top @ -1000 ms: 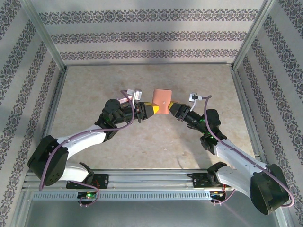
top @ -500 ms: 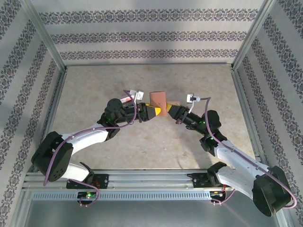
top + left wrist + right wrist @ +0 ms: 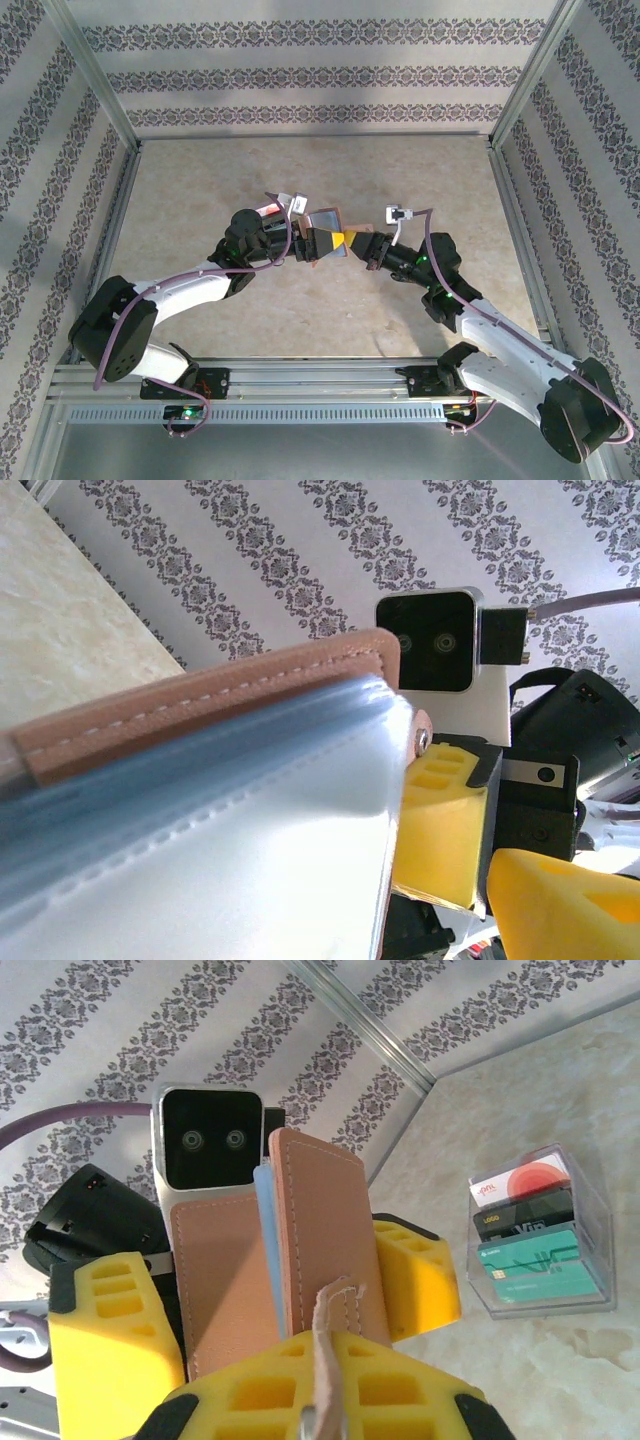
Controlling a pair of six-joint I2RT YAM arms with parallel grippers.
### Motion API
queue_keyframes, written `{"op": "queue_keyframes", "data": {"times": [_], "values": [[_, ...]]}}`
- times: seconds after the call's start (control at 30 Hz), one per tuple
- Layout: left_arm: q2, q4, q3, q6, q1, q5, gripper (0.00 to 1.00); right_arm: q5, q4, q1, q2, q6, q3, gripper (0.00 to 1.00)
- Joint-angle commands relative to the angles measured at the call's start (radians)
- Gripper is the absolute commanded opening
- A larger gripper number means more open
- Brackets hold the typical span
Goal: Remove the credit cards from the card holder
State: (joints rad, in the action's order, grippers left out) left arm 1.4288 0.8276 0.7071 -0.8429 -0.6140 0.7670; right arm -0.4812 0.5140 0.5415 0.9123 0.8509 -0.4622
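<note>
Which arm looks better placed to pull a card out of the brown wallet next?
Probably the left. The right gripper has its jaws shut on an edge of the card holder, steadying it, while the left gripper has its jaws spread wide around it, seemingly free to reach in.

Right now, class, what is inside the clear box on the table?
The clear box holds three overlapping cards: a red-and-white card, a dark card, a teal card. Anything beneath them is covered.
</note>
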Motion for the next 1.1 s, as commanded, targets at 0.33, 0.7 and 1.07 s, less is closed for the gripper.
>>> {"op": "queue_keyframes", "data": {"times": [0.33,0.7,1.07], "values": [[-0.018,0.021,0.009,0.01,-0.007,-0.003,0.62,0.043,-0.012,0.019,-0.011,-0.036,-0.027,0.03],[-0.023,0.028,0.005,0.015,-0.008,-0.013,0.53,-0.003,0.004,0.023,-0.033,-0.03,-0.02,0.36],[-0.033,0.024,-0.001,0.018,-0.008,-0.016,0.48,-0.003,0.012,0.02,-0.092,-0.012,-0.002,0.4]]}}
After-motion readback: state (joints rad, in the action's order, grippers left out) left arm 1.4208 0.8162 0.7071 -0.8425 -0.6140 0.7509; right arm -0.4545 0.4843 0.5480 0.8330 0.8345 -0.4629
